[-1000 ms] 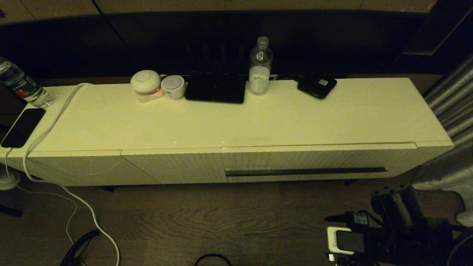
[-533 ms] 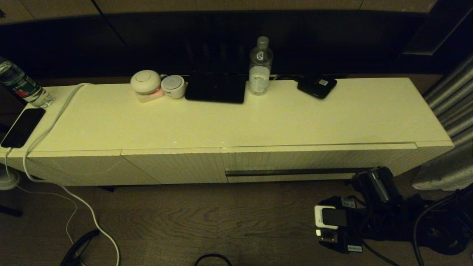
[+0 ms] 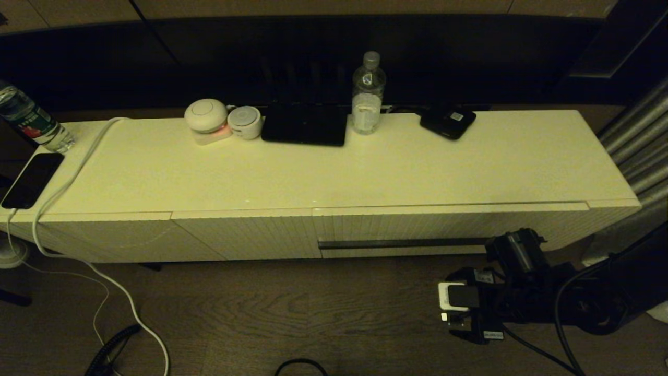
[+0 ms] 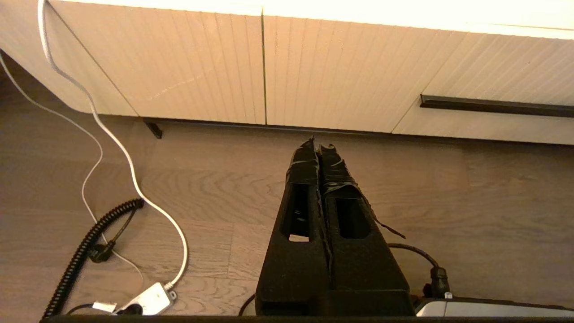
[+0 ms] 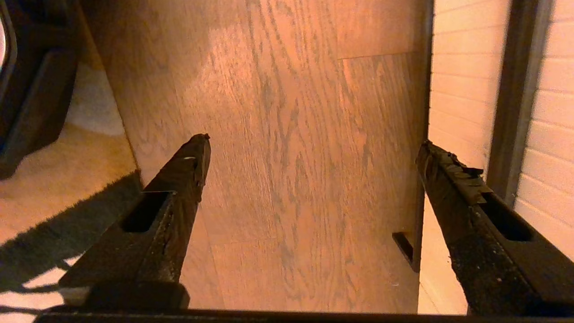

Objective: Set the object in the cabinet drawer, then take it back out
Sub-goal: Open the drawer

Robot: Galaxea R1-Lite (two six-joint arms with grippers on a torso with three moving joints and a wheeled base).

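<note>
A: So, where do you stand?
B: The cabinet drawer (image 3: 428,230) is closed. Your right tool (image 3: 514,250), fingers apart, hangs empty near the dark handle strip (image 3: 402,243). Everything is left.

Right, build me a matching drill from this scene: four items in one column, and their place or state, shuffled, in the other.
Items
1. clear plastic water bottle with grey cap
2. black smartphone
3. right pincer
4. cream ribbed cabinet drawer with dark handle strip

Places or states
A. closed
B. fingers spread wide, nothing between them
C. upright at the cabinet top's back edge
D. flat at the cabinet top's left end

Pairs: 1-C, 2-D, 3-B, 4-A
</note>
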